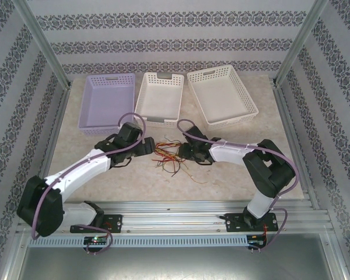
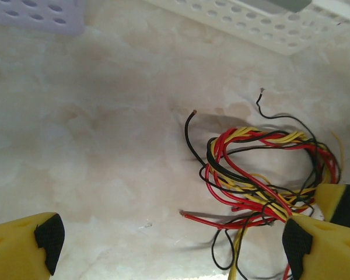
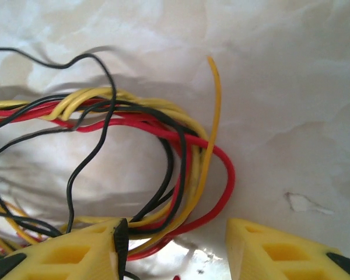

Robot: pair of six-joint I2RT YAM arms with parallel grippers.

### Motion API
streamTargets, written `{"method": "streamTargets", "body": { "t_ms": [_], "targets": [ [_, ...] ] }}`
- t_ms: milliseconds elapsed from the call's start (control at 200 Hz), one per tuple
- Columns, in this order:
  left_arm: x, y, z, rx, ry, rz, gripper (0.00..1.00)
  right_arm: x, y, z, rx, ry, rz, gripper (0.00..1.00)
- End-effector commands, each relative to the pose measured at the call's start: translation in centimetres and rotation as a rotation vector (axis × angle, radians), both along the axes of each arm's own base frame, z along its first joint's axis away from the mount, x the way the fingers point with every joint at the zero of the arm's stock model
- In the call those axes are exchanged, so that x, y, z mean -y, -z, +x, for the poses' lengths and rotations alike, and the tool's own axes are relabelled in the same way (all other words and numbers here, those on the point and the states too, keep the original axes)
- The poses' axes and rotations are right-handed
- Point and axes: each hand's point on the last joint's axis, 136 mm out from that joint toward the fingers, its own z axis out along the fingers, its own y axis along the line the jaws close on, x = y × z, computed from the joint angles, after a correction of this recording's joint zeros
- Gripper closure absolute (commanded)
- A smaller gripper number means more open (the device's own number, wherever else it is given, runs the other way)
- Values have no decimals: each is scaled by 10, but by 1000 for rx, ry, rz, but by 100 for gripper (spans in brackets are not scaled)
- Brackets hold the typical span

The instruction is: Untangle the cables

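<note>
While left hand (image 2: 174,242) gaped empty beside cables (image 2: 262,175), right hand (image 3: 176,245) stood half open astride red loop (image 3: 224,175), nothing clamped; one-strand pinch, slow outward draw judged best.

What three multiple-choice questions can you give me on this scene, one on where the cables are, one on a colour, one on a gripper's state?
1. Where do the cables lie? A in a basket; B on the table between the left gripper and right gripper; C over an arm.
2. What colour is the leftmost basket? A green; B white; C purple.
3. The left gripper is: A open; B shut on a cable; C shut empty.
Answers: B, the tangle rests on the table between them; C, purple walls; A, its fingers stand wide apart.
</note>
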Motion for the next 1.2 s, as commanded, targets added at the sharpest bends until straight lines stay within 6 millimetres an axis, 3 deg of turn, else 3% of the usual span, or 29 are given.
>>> {"method": "streamTargets", "body": {
  "t_ms": [0, 255, 420, 1024, 1194],
  "targets": [
    [9, 1, 4, -8, -13, 46, 3, -3, 3, 8, -3, 22, 27, 53],
    [28, 21, 14, -63, -11, 109, 4, -1, 3, 12, 9, 41, 56, 56],
    [29, 37, 20, -88, -36, 142, 5, 2, 0, 11, 12, 32, 67, 56],
    [72, 71, 39, -147, -67, 18, 8, -5, 2, 6, 20, -9, 89, 56],
    [82, 80, 37, -165, -56, -10, 22, -5, 0, 5, 25, -6, 91, 57]
  ]
}}
